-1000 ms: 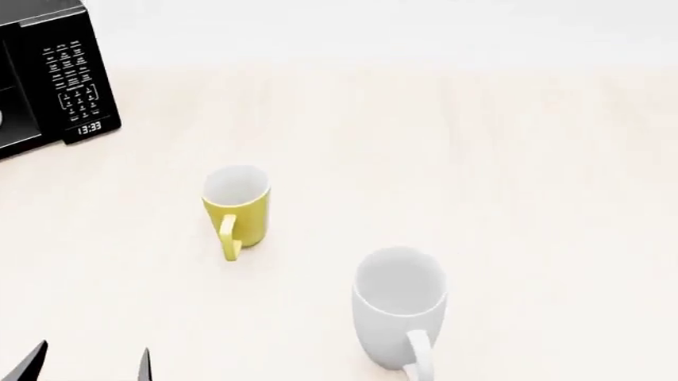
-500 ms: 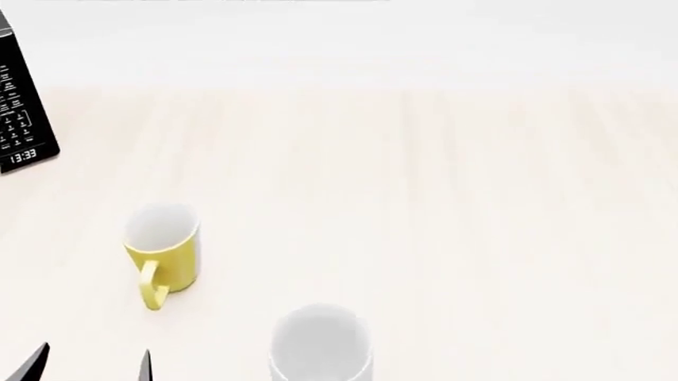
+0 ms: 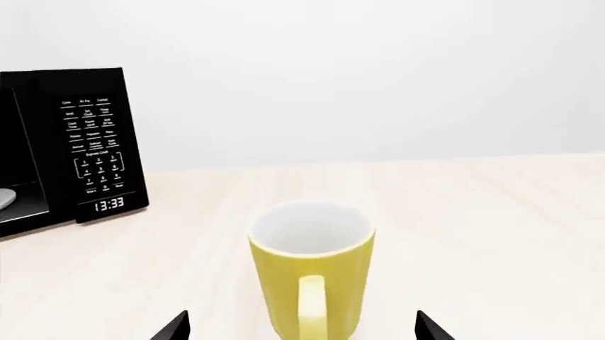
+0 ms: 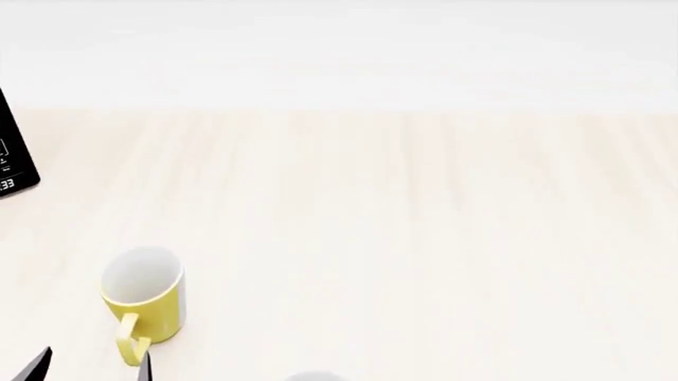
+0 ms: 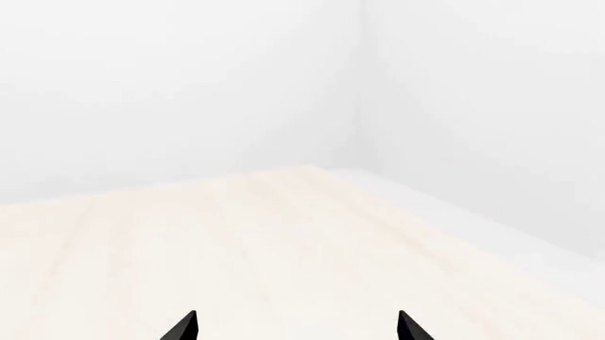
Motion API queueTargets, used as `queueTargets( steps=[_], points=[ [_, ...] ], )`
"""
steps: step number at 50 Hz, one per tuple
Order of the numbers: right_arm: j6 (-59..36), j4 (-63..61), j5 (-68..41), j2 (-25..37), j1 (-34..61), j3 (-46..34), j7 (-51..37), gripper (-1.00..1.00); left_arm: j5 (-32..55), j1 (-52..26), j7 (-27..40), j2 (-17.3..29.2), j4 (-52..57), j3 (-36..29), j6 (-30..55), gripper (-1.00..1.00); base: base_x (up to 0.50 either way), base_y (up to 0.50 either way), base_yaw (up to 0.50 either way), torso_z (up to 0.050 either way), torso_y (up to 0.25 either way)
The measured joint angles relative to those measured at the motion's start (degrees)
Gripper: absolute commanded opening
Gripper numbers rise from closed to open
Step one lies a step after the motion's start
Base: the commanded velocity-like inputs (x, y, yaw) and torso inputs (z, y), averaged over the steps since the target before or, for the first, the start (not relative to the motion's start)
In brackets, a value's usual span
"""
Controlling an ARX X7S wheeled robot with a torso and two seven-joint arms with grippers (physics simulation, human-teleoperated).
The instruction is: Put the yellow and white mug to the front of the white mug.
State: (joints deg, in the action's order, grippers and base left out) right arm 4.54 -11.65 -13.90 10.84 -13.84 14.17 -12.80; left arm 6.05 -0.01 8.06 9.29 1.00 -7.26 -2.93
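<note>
Yellow ceramic, white inside, the small yellow and white mug [image 3: 312, 269] stands upright on the pale wood bench [image 3: 492, 227] straight ahead of the left gripper [image 3: 300, 327], centred between its spread, empty fingers [image 3: 175, 327], handle towards them; a black microwave [image 3: 71, 149] sits beyond, off to one side. From the head, that mug [image 4: 142, 300] is just beyond the left fingers [image 4: 32, 367], ungrasped; the taller plain white mug [image 4: 313, 376] barely shows its rim. The right gripper [image 5: 295, 327], fingers apart, faces bare bench. Grasp and placement remain, I judge.
</note>
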Motion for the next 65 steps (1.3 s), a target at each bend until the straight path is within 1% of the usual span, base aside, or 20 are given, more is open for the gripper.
queueTargets(
  steps=[14, 26, 37, 53, 54, 65],
  points=[
    [-0.28, 0.38, 0.22, 0.27, 0.11, -0.51, -0.78, 1.0, 0.54, -2.44, 1.27, -0.07, -2.69, 0.07, 1.56, 1.0, 0.0, 0.0, 0.0, 0.0, 0.0],
    [-0.18, 1.35, 0.36, 0.5, 0.48, -1.14, -1.05, 1.0, 0.41, -7.51, 2.19, -1.16, -10.7, -0.68, 2.4, 1.0, 0.0, 0.0, 0.0, 0.0, 0.0],
    [-0.03, 2.31, 0.38, 0.7, 0.82, -1.57, -1.31, 1.0, 0.02, -10.39, 3.21, -2.09, -15.64, -1.69, 2.39, 1.0, 0.0, 0.0, 0.0, 0.0, 0.0],
    [0.29, 3.69, 0.3, 1.07, 1.23, -2.23, -1.45, 1.0, 0.55, -12.56, 4.03, -2.99, -17.74, -3.1, 2.73, 1.0, 0.0, 0.0, 0.0, 0.0, 0.0],
    [0.32, 3.81, 0.3, 1.09, 1.27, -2.28, -1.46, 1.0, 0.71, -12.66, 4.06, -3.01, -17.77, -3.1, 2.73, -1.0, 0.0, 0.0, 0.0, 0.0, 0.0],
    [0.33, 4.59, 0.38, 1.35, 1.59, -2.81, -1.62, 1.0, 2.84, -13.92, 4.01, -3.22, -19.36, -2.68, 2.25, -1.0, 0.0, 0.0, 0.0, 0.0, 0.0]
  ],
)
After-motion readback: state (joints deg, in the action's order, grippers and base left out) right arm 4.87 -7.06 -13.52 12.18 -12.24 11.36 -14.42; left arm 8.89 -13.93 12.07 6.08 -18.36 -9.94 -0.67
